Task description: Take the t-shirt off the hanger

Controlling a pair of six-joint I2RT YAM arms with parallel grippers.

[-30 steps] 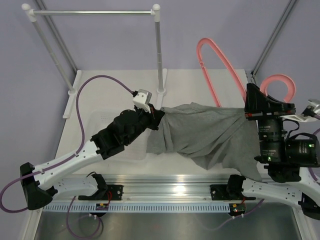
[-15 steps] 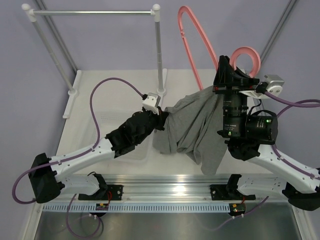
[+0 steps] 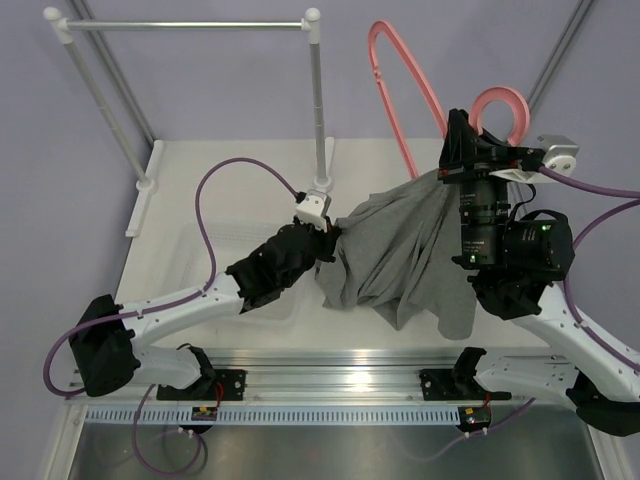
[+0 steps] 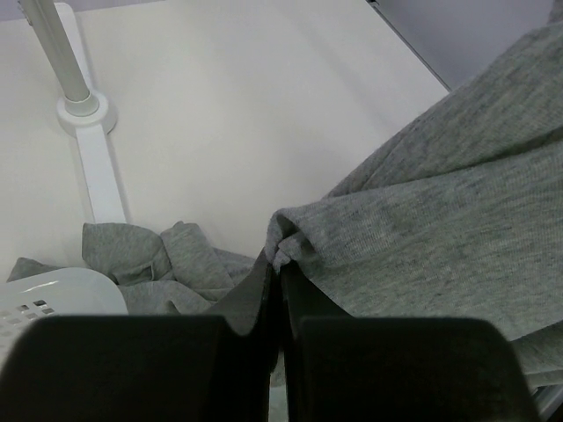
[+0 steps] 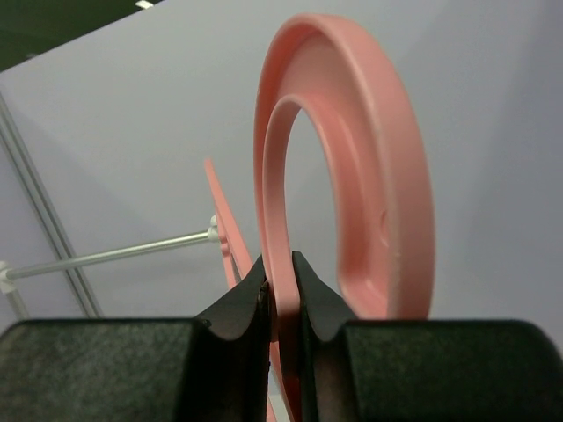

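Observation:
The grey t-shirt (image 3: pixel 400 255) hangs bunched between the two arms above the middle of the table; it fills the right of the left wrist view (image 4: pixel 440 237). My left gripper (image 3: pixel 328 240) is shut on a fold at the shirt's left edge (image 4: pixel 280 255). The salmon-pink hanger (image 3: pixel 400 80) is raised high and tilted, one shoulder bare, the other end still under the shirt. My right gripper (image 3: pixel 462 135) is shut on the hanger at the base of its round hook (image 5: pixel 352 176), with the jaws clamped on the pink plastic (image 5: pixel 280 272).
The white-and-silver clothes rail (image 3: pixel 180 25) stands at the back left, its right post and foot (image 3: pixel 320 183) just behind my left gripper; that foot shows in the left wrist view (image 4: pixel 84 114). A white perforated tray (image 3: pixel 215 255) lies under the left arm.
My right gripper first swung left and up with the hanger, then eased right. The shirt bunched into a narrower hanging fold. My left gripper crept right, still holding the shirt.

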